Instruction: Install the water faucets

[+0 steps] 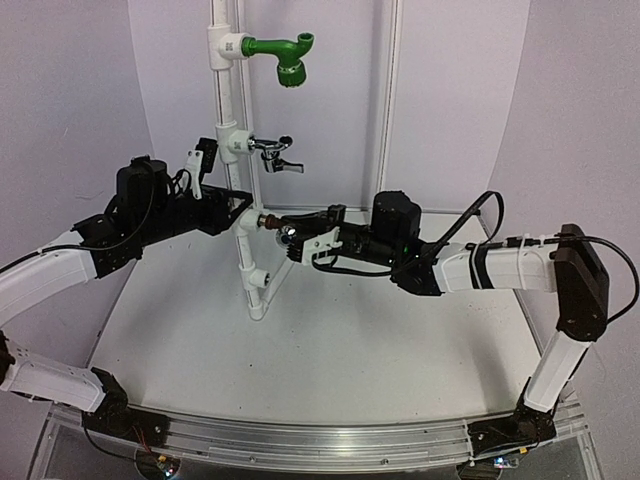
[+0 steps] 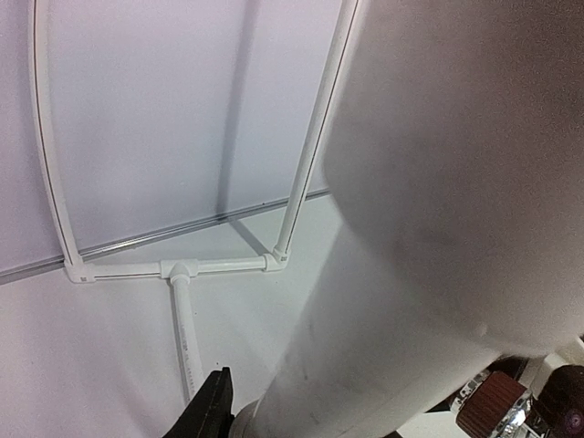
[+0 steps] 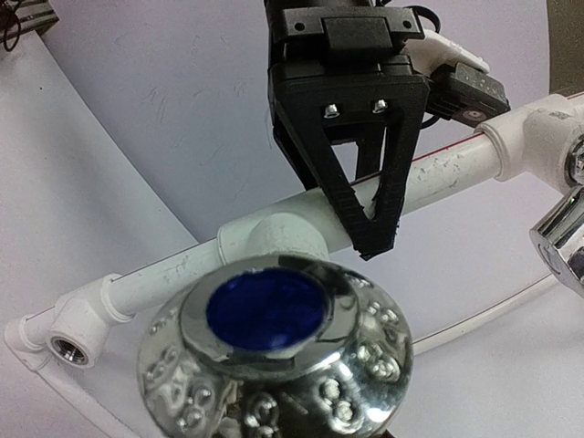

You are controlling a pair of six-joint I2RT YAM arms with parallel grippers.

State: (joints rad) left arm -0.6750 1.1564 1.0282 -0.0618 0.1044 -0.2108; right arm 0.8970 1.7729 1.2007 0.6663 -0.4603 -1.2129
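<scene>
A tall white pipe [image 1: 227, 95] stands toward the back of the table [image 1: 330, 340], with a green elbow [image 1: 280, 52] branching off its top fitting. One fitting down, the chrome lever faucet [image 1: 275, 152] already sits screwed into the side outlet and sticks out to the right. Lower again, at the third tee [image 1: 245, 228], both arms meet. The left gripper [image 1: 243, 208] comes in from the left, and the right wrist view shows its black fingers [image 3: 342, 192] drawn into a narrow V, pinching the white pipe just beside that tee. From the right, the right gripper [image 1: 292, 240] reaches in level with the tee and carries the reddish-brown faucet [image 1: 275, 224], whose inner end is right up at the tee's side outlet. I can't quite tell from here whether the thread has gone in or only touches. Its shiny round knob [image 3: 274, 347], capped with a blue disc, fills the lower part of the right wrist view and hides that gripper's own fingers. From above, though, the fingers look to be closed around the knob end. The left wrist view is mostly blurred pipe, very close, with the faucet's ribbed reddish-brown part [image 2: 493, 406] showing at the bottom right corner.
</scene>
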